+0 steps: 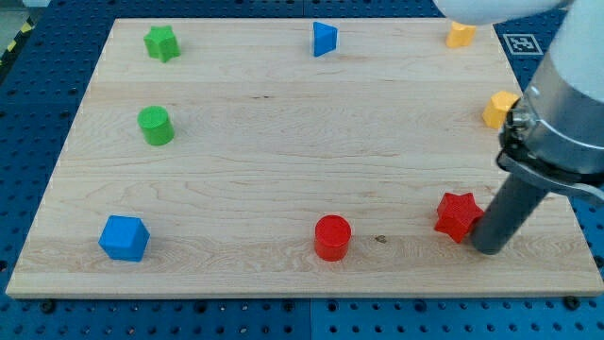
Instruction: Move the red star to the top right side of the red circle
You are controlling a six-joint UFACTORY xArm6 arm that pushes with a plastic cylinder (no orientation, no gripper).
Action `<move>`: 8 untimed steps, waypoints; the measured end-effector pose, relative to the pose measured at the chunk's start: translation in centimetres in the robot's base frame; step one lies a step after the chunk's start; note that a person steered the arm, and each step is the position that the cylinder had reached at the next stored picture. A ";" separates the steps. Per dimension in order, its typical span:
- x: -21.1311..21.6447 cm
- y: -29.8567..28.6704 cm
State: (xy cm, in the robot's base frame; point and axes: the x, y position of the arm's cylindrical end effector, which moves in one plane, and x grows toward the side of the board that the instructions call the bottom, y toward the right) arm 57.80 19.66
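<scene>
The red star point(458, 214) lies near the view's bottom right of the wooden board. The red circle point(332, 236) stands to its left, near the bottom edge, with a clear gap between them. My tip point(490, 249) rests on the board just right of and slightly below the red star, touching or almost touching its right side. The dark rod rises from there up to the arm's grey body at the view's right.
A green star point(161, 42) and green cylinder point(155, 126) sit at the left, a blue cube point(124, 237) at bottom left, a blue triangle point(325, 39) at top centre. Two yellow blocks, one point(461, 36) at top right and another point(500, 110) at the right edge, are partly hidden by the arm.
</scene>
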 end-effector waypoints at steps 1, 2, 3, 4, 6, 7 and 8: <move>-0.1 2.4; -1.8 2.2; -1.9 1.0; -1.8 -0.3; -1.8 -4.7; -0.6 -4.5; -0.4 -6.9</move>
State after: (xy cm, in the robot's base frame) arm 57.38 12.74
